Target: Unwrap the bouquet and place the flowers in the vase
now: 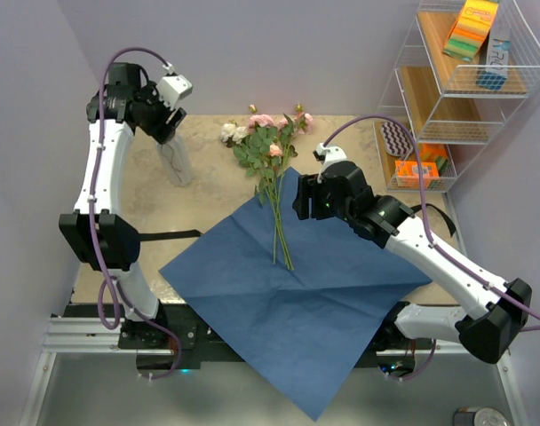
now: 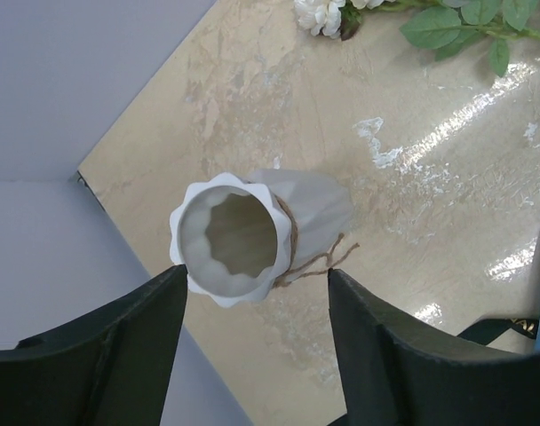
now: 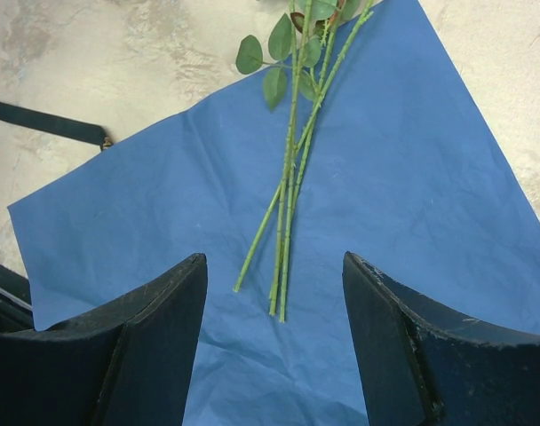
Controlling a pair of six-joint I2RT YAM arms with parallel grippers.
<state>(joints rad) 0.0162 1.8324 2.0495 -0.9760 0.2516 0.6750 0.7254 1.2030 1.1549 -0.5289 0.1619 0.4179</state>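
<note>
Across the far corner of the blue paper (image 1: 341,293) lie the flowers (image 1: 272,146), unwrapped. I see pink, peach and cream-white rose heads with green leaves fanned out on the table (image 1: 208,191) just beyond the paper's edge. Their thin green stems (image 3: 288,204) run back onto the sheet in a loose bundle, with the cut ends splayed slightly near the paper's middle. The paper lies spread flat and creased, and its near corner hangs over the table's front edge.

Above the stem ends on the paper hangs my right gripper (image 3: 274,259), jaws apart with nothing between them.

Left of the paper's far corner, apart from the sheet, the vase (image 2: 234,235) stands upright. It is whitish, with a scalloped rim and a strand of twine (image 2: 319,257) at the neck. My left gripper (image 2: 257,277) is over it with its fingers spread either side of the rim. I cannot tell whether they touch it.

A black ribbon (image 1: 168,235) lies off the paper's left corner.
</note>
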